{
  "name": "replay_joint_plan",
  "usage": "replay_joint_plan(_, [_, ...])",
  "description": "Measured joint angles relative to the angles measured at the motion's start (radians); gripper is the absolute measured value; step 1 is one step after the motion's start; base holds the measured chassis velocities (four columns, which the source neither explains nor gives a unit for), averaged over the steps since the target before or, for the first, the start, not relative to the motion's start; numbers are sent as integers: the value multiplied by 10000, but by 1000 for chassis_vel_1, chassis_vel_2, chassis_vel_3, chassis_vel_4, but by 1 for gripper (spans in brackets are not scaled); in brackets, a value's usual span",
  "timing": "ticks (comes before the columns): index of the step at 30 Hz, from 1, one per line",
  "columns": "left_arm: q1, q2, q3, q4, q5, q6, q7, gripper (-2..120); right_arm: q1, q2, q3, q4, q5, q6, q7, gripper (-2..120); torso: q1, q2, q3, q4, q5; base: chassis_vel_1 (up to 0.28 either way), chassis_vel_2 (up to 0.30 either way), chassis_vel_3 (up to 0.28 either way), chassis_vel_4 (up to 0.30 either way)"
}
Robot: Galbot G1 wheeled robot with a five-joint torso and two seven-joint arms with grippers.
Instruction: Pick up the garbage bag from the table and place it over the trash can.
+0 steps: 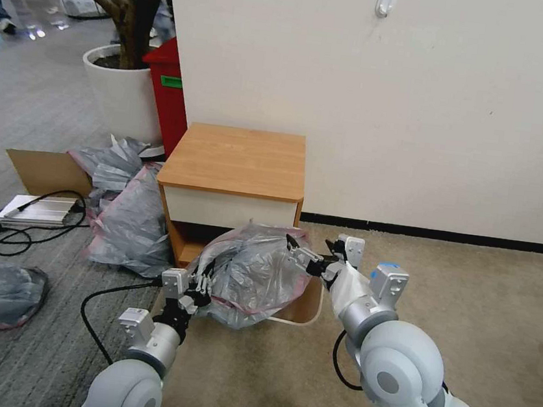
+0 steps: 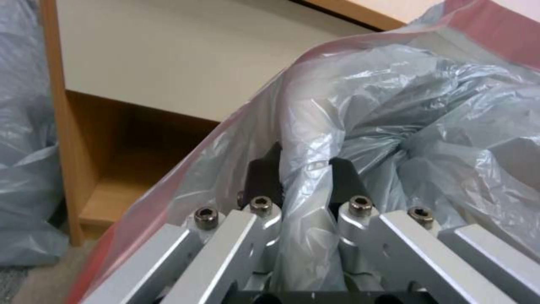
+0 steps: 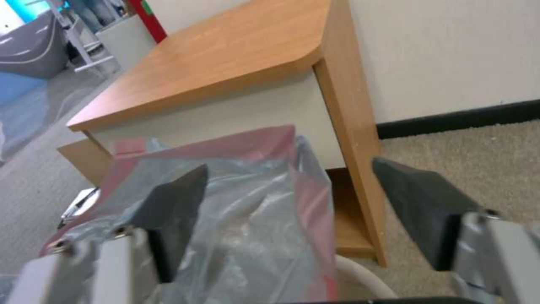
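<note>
So the nightstand (image 1: 234, 160) sits back against the wall. Right in front of it is the trash can (image 1: 301, 311) with the garbage bag (image 1: 253, 280) over it. Planter (image 1: 121, 91) and tall bin (image 1: 166, 97) sit behind-left; spare sacks (image 1: 129, 220) lie left.

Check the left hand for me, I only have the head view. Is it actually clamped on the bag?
Observer: Yes. In the left wrist view, the left hand has a fold of the garbage bag pinched between its black pads.
Operator: Right hand gripping too?
Observer: No. The right wrist view shows the right hand open. The bag's pink-banded edge sits in the gap, and one finger is well clear of it.
Operator: Can under it?
Observer: There, the trash can rim curves just below that edge, beside the table side panel.
</note>
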Motion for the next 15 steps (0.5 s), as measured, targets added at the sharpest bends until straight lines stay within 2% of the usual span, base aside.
replay_joint_plan(3, [8,1,-6,-11,0,-4,133,8,46,-20,10,-82,56,51,20,68,0,0,0,-1,0,0,0,0,0])
replay_joint_plan(5, [9,1,-7,-29,-9,-28,225,8,62,-39,29,-129,85,78,11,57,0,0,0,-1,0,0,0,0,0])
replay_joint_plan(6, [9,1,-7,-29,-9,-28,225,8,62,-39,29,-129,85,78,11,57,0,0,0,-1,0,0,0,0,0])
replay_joint_plan(8, [9,-5,-4,-35,-20,-35,256,8,64,-47,38,-143,90,82,-15,48,0,0,0,-1,1,0,0,0,0])
replay_joint_plan(9, [6,-6,5,-37,-28,-36,278,8,64,-55,43,-151,90,84,-55,41,0,0,0,0,0,0,0,0,0])
replay_joint_plan(10, [6,-6,5,-37,-28,-36,278,8,64,-55,43,-151,90,84,-55,41,0,0,0,0,0,0,0,0,0])
replay_joint_plan(13, [-9,26,12,-58,-105,-36,325,8,88,-89,67,-170,54,106,-187,27,1,0,0,0,0,0,0,0,0])
replay_joint_plan(15, [-10,32,11,-59,-113,-36,333,8,90,-99,75,-170,39,119,-203,24,0,0,0,0,1,0,0,0,0])
